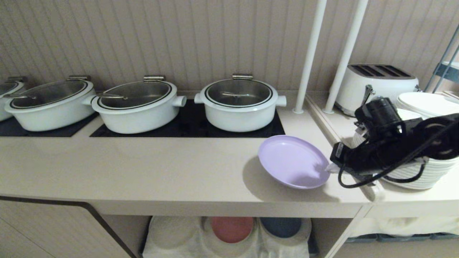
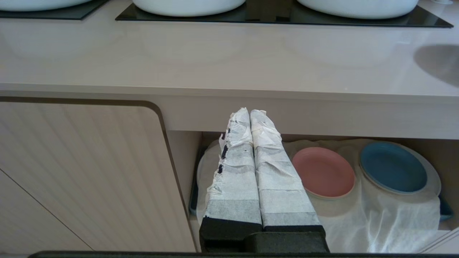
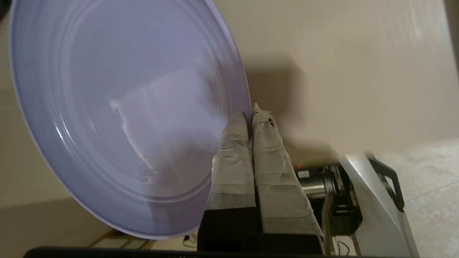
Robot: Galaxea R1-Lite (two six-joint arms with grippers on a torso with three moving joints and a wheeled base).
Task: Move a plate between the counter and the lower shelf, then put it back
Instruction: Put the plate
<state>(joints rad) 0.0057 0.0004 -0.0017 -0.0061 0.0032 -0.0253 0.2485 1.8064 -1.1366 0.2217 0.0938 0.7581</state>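
Right gripper (image 1: 328, 168) clamped on lilac plate (image 1: 292, 165) rim at 3 o'clock, plate tilted above counter (image 1: 143, 172); white pot (image 1: 239, 104) at 11.

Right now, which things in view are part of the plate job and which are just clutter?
In the job:
- lilac plate, rim pinched in the right gripper
- counter
- lower shelf

Just there:
- left gripper, shut, parked by the shelf
- white pots
- pink plate, blue plate
- toaster
- white plate stack

Glossy plastic plate (image 1: 292, 165); smooth counter (image 1: 143, 168).
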